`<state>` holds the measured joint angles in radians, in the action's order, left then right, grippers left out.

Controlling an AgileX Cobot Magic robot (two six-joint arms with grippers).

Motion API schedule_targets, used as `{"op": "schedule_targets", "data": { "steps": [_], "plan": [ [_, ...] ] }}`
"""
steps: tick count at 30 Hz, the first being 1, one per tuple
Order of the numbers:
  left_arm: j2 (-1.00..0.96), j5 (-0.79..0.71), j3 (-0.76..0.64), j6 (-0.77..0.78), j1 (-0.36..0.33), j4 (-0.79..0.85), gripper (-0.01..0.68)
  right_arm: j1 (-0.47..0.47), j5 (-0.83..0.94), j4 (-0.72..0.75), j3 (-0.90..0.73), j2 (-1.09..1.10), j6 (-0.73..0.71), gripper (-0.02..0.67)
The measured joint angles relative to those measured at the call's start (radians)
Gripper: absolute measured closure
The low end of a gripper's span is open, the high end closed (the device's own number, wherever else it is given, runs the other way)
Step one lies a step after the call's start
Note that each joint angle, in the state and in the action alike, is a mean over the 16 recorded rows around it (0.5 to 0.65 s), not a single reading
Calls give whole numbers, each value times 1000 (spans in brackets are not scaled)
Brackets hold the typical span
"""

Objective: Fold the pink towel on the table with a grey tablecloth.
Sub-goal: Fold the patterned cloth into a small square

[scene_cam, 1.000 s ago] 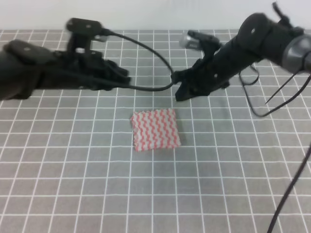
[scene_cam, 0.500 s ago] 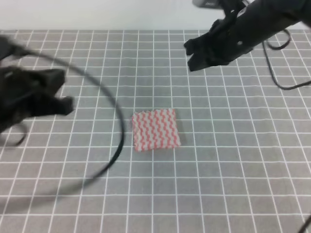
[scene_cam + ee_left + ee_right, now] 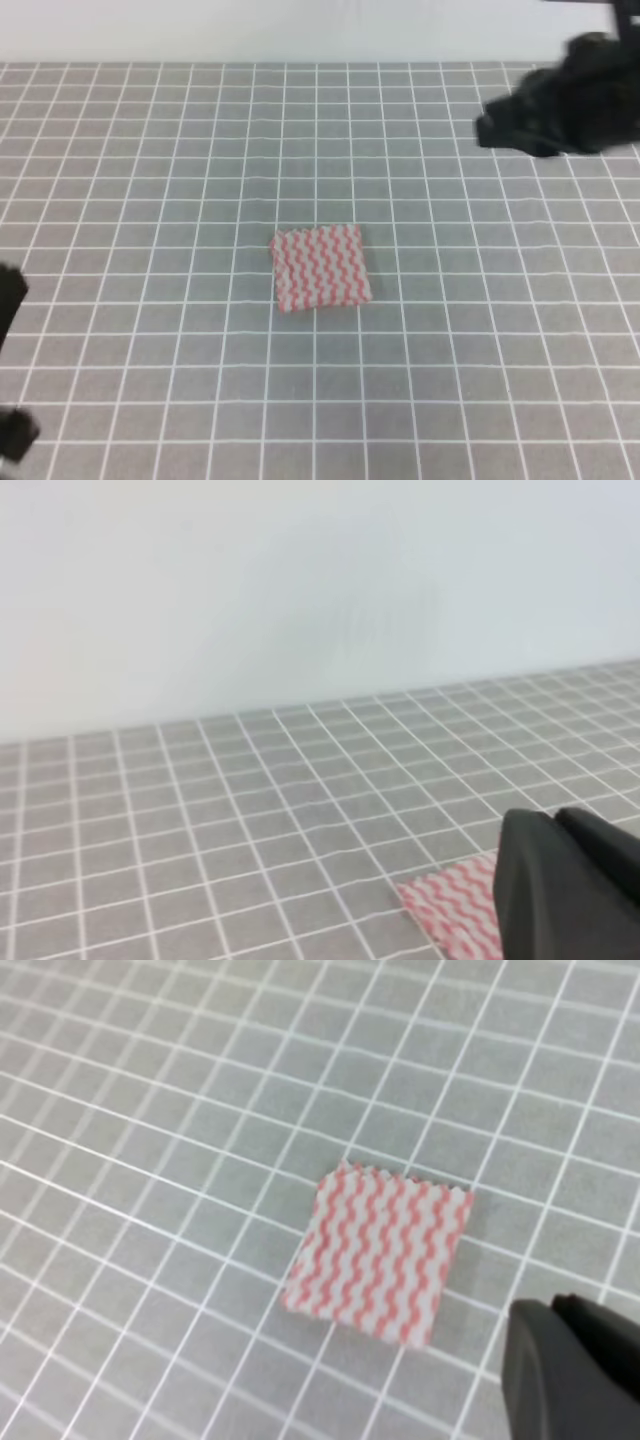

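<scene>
Pink towel (image 3: 320, 267) lying flat near bench (image 3: 150, 150) middle, small neat rectangle, seeming already folded. Nothing touching it. Right tool (image 3: 560, 110) hanging well apart at far right, left tool (image 3: 570, 885) sitting low at left edge; probably both leaving towel free. Clenched or released: cannot tell, too blurred.

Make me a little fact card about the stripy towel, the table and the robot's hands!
towel: the pink towel, small folded square with red-and-white zigzags, lying flat
where: middle of the table with a grey tablecloth
touching towel: nothing
right gripper: blurred, up at the far right, apart from the towel; open or shut unclear
left gripper: only a dark tip shows; open or shut unclear
</scene>
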<state>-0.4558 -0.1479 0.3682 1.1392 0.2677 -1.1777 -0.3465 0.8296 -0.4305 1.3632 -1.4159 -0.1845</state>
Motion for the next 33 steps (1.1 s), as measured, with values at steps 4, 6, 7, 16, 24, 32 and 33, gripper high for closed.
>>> {"op": "schedule_targets", "data": {
  "steps": [4,6,7,16,24,32,33],
  "plan": [
    [137,-23,-70,12,0,1,676,0,-49,3,-143,167,-1,664],
    [195,-24,-101,21,0,2,676,0,-74,4,-216,252,-3,664],
    [221,-23,-116,26,0,2,677,0,-87,4,-253,295,-4,664],
    [361,14,-228,61,0,2,676,0,-260,4,-614,708,-38,664],
    [378,55,-298,68,0,-1,676,0,-415,4,-891,1006,-82,664],
    [376,51,-332,68,0,-1,676,0,-453,2,-1062,1114,-105,664],
    [375,51,-335,68,0,0,676,0,-452,6,-1077,1117,-106,664]
  ]
}}
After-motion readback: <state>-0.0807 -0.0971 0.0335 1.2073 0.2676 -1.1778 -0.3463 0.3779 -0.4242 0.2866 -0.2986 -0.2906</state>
